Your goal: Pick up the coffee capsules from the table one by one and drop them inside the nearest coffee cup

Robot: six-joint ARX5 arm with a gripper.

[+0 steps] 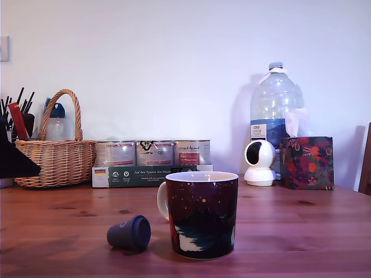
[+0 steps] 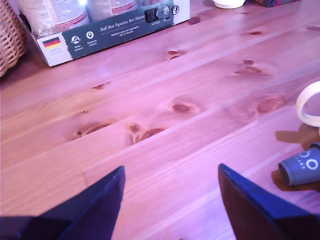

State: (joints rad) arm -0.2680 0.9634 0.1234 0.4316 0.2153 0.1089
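Progress: nothing dropped yet | small navy-blue tapered capsule (image 1: 129, 233) lies lower centre on brown wooden worktop (image 1: 301, 220), beside starry maroon mug (image 1: 202, 214) | my hand (image 2: 170, 202) spread, empty

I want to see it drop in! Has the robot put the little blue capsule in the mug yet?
Not yet. The capsule lies on its side on the table, beside the mug. The gripper is open and empty above bare wood, so grabbing, lifting and dropping are all left. The mug's inner bottom isn't visible.
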